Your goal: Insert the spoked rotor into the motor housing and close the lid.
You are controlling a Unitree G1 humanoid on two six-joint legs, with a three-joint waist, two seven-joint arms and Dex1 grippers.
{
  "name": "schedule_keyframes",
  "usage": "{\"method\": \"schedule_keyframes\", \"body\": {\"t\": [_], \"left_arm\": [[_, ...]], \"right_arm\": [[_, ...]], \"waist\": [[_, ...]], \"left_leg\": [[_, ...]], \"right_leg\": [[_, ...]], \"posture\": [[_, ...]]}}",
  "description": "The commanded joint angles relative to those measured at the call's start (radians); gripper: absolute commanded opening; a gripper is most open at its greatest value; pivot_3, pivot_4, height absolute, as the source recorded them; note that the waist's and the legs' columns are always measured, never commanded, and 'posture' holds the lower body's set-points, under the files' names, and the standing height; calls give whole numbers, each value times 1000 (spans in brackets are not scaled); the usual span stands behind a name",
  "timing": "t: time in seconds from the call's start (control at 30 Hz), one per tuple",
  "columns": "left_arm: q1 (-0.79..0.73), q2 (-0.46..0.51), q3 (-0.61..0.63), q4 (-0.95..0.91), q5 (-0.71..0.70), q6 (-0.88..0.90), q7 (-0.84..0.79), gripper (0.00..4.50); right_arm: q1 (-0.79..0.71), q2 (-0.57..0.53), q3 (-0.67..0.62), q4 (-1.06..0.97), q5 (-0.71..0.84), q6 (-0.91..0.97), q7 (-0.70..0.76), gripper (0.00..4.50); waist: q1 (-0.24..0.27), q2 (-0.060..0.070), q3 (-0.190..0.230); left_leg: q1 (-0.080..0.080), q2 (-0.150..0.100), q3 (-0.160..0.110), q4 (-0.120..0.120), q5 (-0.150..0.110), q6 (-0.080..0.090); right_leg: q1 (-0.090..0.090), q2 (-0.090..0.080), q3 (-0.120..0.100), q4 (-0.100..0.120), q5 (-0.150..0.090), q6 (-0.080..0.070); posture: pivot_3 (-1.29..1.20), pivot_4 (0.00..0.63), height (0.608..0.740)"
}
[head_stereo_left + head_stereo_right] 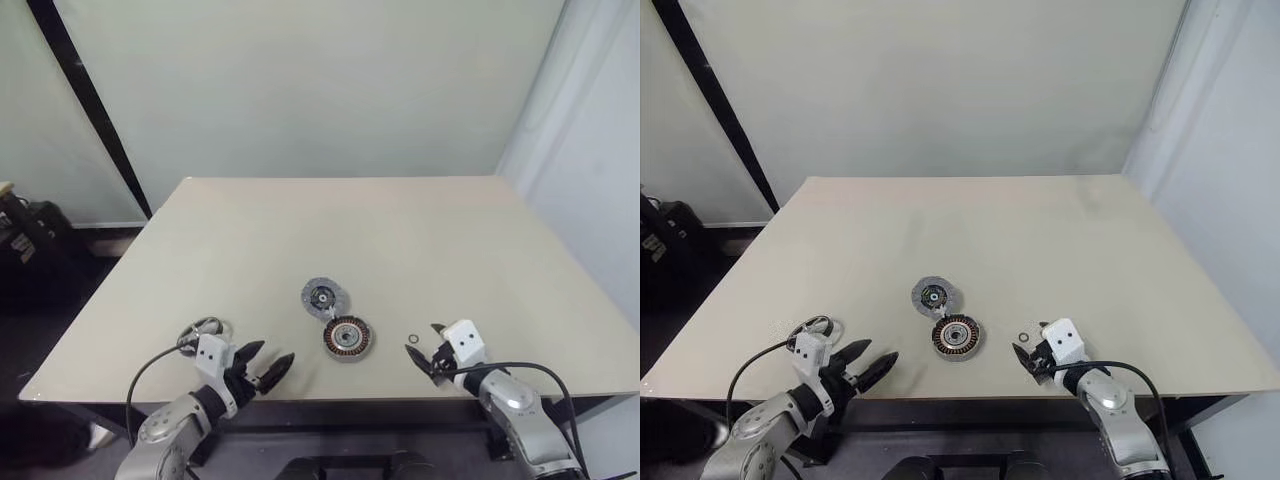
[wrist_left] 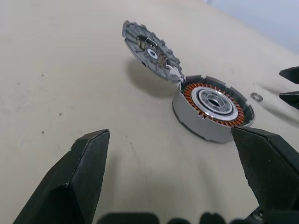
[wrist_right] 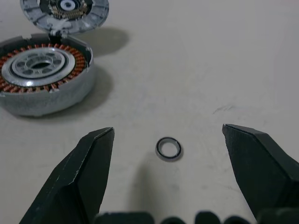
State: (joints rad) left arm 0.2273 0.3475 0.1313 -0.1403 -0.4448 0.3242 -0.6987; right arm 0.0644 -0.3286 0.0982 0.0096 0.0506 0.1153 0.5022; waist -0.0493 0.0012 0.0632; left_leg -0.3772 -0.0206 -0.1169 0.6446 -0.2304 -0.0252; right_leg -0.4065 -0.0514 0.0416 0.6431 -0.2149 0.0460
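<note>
A pale beige counter (image 1: 400,230) stands before a plain light wall, a dark diagonal strip running down the wall at the left and dark equipment on the floor beyond the counter's left edge. No writing or label can be read on any part.

Near the counter's front edge, the motor housing (image 1: 348,338) lies flat, its ring of copper windings facing up around a silvery hub in its centre. The lid (image 1: 325,297) touches the housing's far-left rim and leans tilted, its inner face with dark hub turned toward the housing, in the left wrist view. A tiny dark ring (image 1: 413,339) lies flat just to the right of the housing, apart from it.

The left end effector (image 1: 262,366) hovers at the front edge, left of the housing, its 2 black fingers spread and empty. The right end effector (image 1: 436,352) sits just beside the tiny ring, fingers spread on either side of it in the right wrist view, gripping nothing.
</note>
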Motion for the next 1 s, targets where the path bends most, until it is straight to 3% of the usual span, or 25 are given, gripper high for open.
{"method": "schedule_keyframes", "body": {"t": [0.03,0.3,0.6,0.77,1.0], "left_arm": [[-29,15,13,-20,-8,-10,1,4440],[-56,28,0,-44,-11,8,2,4440],[-126,63,-89,-8,16,21,-69,4440],[-137,111,-138,4,37,13,-137,4440],[-146,107,-148,21,40,-1,-147,4440]], "right_arm": [[2,-3,-19,-58,15,3,-7,4040],[7,37,-71,-110,73,68,-47,4040],[5,-2,-122,-158,64,256,-114,4040],[-23,-23,-84,-169,73,339,-84,4040],[-86,-5,-38,-103,66,385,-80,4040]], "waist": [[0,0,0],[0,0,0],[0,0,0],[-1,0,0],[0,0,0]], "left_leg": [[0,0,0,0,0,0],[0,0,0,0,0,0],[0,0,0,0,0,0],[0,1,1,-2,2,4],[-1,0,1,-1,2,4]], "right_leg": [[0,0,0,0,0,0],[0,0,0,0,0,0],[0,0,0,-1,0,0],[0,1,0,0,0,0],[0,0,0,-1,0,0]], "posture": [[0,0,740],[0,0,740],[0,0,740],[0,0,740],[0,0,740]]}}
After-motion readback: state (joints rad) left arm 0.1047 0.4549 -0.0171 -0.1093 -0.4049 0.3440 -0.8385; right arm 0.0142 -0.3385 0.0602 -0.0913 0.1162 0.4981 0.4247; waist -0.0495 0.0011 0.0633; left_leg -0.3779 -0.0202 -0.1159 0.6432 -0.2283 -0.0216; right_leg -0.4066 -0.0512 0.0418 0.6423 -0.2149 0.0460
